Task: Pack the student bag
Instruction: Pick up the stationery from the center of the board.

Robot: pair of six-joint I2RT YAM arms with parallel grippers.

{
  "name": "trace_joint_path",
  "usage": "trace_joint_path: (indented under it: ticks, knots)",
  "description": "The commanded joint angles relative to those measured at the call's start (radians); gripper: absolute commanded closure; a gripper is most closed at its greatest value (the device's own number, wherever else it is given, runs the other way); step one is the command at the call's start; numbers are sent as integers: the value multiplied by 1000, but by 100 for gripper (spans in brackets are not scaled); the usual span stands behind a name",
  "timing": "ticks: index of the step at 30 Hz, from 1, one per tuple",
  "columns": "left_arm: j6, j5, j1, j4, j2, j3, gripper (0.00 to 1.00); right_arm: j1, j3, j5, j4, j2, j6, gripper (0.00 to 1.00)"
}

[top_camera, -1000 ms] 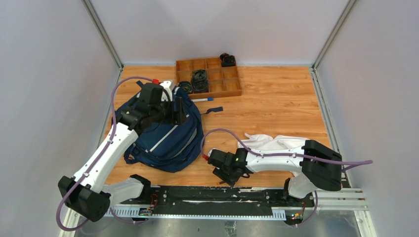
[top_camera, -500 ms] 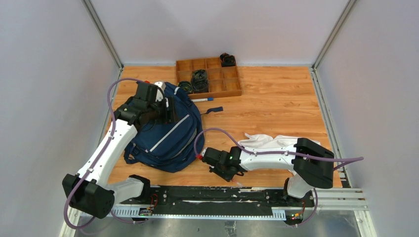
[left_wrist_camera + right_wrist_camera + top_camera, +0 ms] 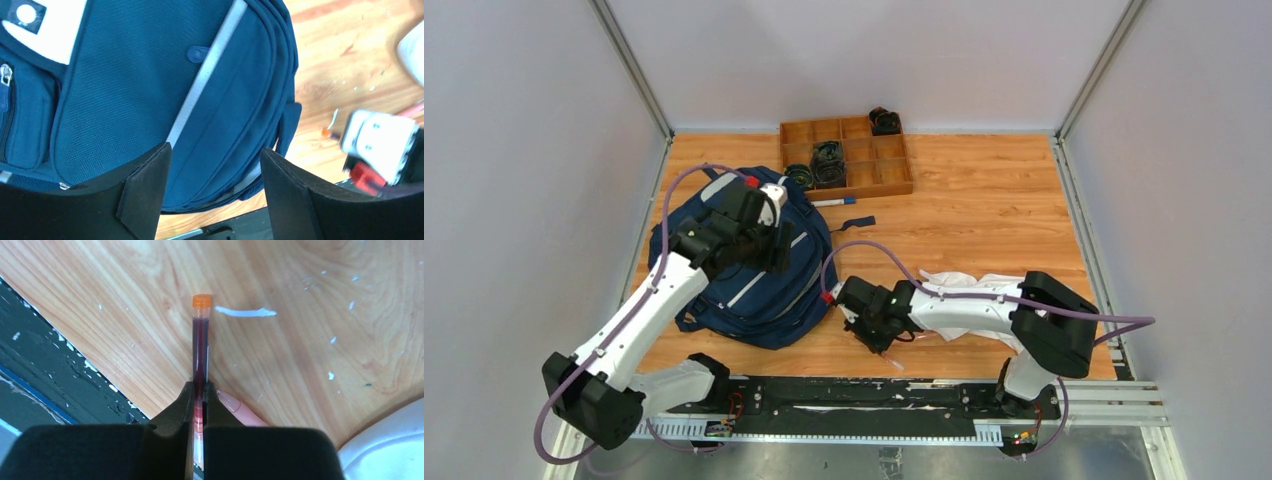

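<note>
Since a second ago our right gripper [image 3: 200,389] has snapped shut, and its jaws now pinch a thin dark-red tube with an orange cap [image 3: 201,335], which juts ahead of the fingertips over the wooden table [image 3: 300,315]. Our left gripper [image 3: 215,165] has swung nearer across the large navy blue fabric backpack [image 3: 125,100]. It hangs wide open and empty, with the bag directly beneath it. We judge the tube ready to lift toward the bag.
</note>
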Motion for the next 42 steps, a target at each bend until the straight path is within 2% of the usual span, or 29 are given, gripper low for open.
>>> trace_joint_path:
  ticks: [1,7,14,17,22,27,31,34,38,42]
  knots:
    - [92,-170,-132,-19,-4,-29,28,-97,10,-133,54,-16,27,100]
    - [136,-316,-272,-16,43,-67,29,-198,-27,-230,110,-69,79,100]
    - [118,-362,-315,-9,117,-84,31,-307,-83,-358,209,-82,183,100]
    - [104,-424,-331,-7,170,-90,31,-344,-103,-407,251,-87,231,100]
    - [89,-478,-331,15,232,-90,33,-364,-113,-415,261,-118,251,100]
    - [62,-545,-331,10,250,-78,48,-375,-123,-418,256,-150,257,100]
    - [40,-539,-331,6,218,-55,81,-377,-125,-420,258,-162,263,100]
    - [23,-538,-331,-3,193,-39,99,-386,-116,-430,262,-177,275,100]
    - [3,-531,-331,-26,163,-1,100,-390,-85,-445,270,-208,285,100]
    - [15,-444,-330,-21,119,42,100,-388,-50,-488,306,-222,313,100]
